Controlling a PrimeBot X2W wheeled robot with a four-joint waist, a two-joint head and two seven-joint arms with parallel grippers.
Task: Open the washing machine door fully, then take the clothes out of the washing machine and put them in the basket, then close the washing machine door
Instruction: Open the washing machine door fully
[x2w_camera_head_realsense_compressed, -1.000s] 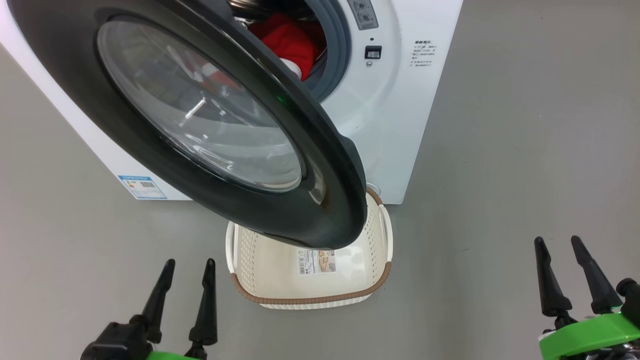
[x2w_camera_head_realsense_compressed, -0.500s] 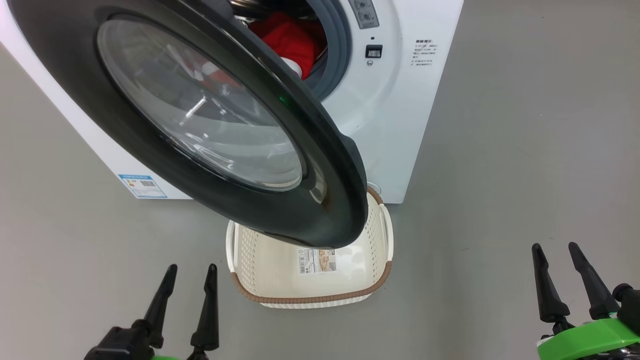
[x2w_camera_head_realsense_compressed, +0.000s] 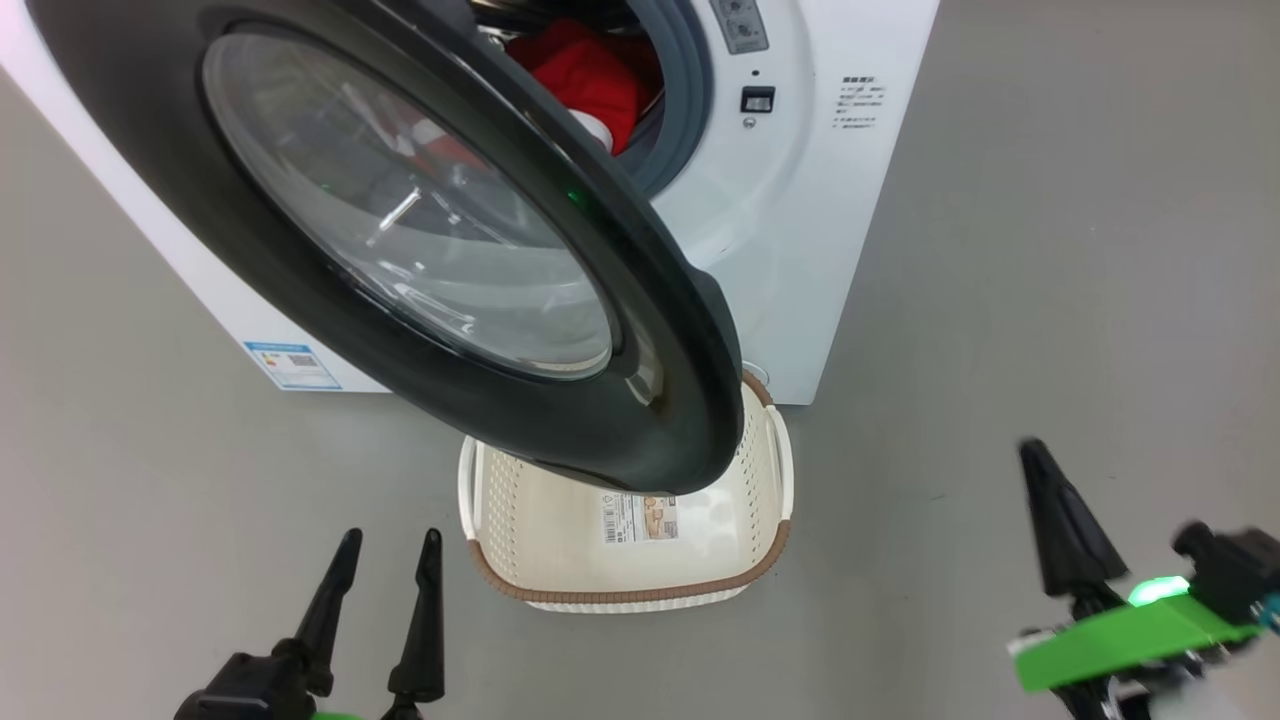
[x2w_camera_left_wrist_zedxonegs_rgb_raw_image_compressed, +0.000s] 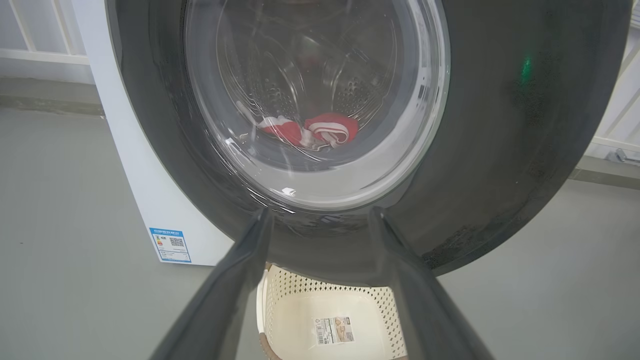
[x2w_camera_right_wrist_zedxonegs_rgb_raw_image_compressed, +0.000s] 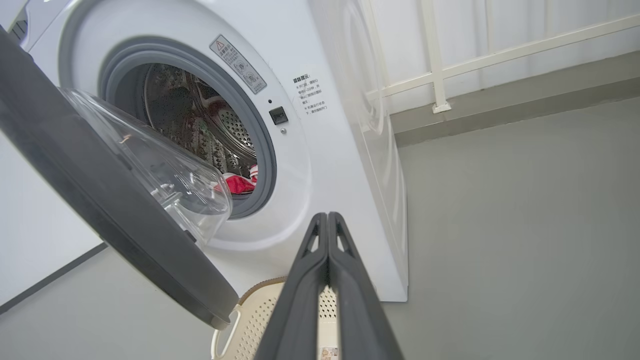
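1. Left gripper (x2w_camera_head_realsense_compressed: 391, 540), lower left of the head view: the fingers stand spread apart, hold nothing and are clear of the door.
2. Washing machine door (x2w_camera_head_realsense_compressed: 400, 230), upper left to centre: it is swung partway out from the washing machine (x2w_camera_head_realsense_compressed: 790, 250), with its lower black rim hanging over the basket. Judged partly open, so the full-open step is not finished.
3. Clothes (x2w_camera_head_realsense_compressed: 585, 75), top centre: red fabric with white trim lies inside the drum (x2w_camera_right_wrist_zedxonegs_rgb_raw_image_compressed: 210, 130), behind the door edge. None is taken out yet.
4. Basket (x2w_camera_head_realsense_compressed: 620, 595), lower centre: it stands on the floor (x2w_camera_head_realsense_compressed: 1050, 250) just in front of the machine, below the door rim. It contains nothing except a paper label (x2w_camera_head_realsense_compressed: 638, 517) on its bottom.
5. Right gripper (x2w_camera_head_realsense_compressed: 1032, 455), lower right: the fingers are pressed together on nothing, well apart from the door and the basket.
6. Work left, as judged:
   - Swing the door fully open.
   - Move all the clothes into the basket.
   - Shut the door.
7. Count:
   - Grippers: two.
   - Door, washing machine, basket, paper label: one of each.
   - Clothes: the left wrist view shows two red bundles through the door. Whether they are separate garments cannot be told.
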